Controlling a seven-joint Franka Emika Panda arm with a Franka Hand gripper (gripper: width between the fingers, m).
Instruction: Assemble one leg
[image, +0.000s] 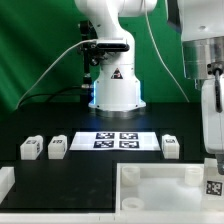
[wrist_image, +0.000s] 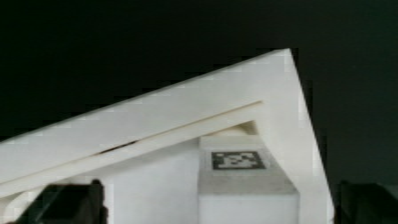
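The large white panel (image: 150, 183) lies at the front, and its corner fills the wrist view (wrist_image: 178, 115). One leg (image: 213, 186), a white block with a square tag, stands at the panel's corner on the exterior view's right. In the wrist view this leg (wrist_image: 237, 159) sits between my dark fingers (wrist_image: 75, 205). My gripper (image: 213, 168) hangs straight over it, jaws wide apart on either side (wrist_image: 217, 206), with a pale strip showing between the leg and one finger. Three more legs lie on the table: two on the left (image: 31, 149) (image: 57, 146) and one on the right (image: 170, 146).
The marker board (image: 115, 140) lies in the middle of the black table, in front of the robot base (image: 115, 90). A white part (image: 5, 182) pokes in at the exterior view's lower left. A green backdrop stands behind.
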